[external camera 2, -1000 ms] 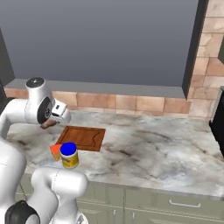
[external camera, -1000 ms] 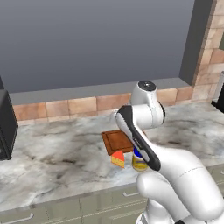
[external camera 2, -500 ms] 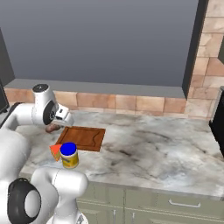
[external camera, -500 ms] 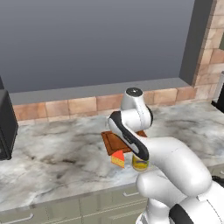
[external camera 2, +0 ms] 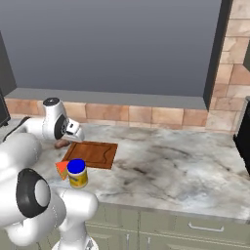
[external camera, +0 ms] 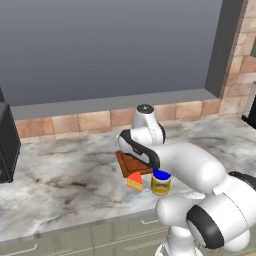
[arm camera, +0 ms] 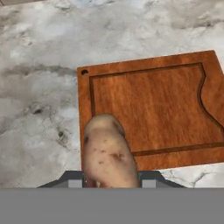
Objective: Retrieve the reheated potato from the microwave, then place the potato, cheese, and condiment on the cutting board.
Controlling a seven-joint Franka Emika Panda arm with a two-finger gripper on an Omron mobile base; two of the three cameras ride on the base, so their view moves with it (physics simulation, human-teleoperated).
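The claw [arm camera: 109, 186] is closed on the potato [arm camera: 109, 153], which sticks out from between its fingers, lumpy and speckled, hanging over one edge of the cutting board [arm camera: 153, 105]. From the right base camera a bit of the potato [external camera 2: 61, 143] peeks out under the white wrist at the board's [external camera 2: 93, 154] far left corner. The board lies on the marble counter [external camera 2: 185, 166], its top bare. Just off the board's front edge, toward the counter's front edge, sits the cheese [external camera: 134, 180] wedge, and the condiment [external camera: 161, 182] jar with its blue lid stands right beside the cheese. At the counter's far left end is the dark side of the microwave [external camera: 6, 145].
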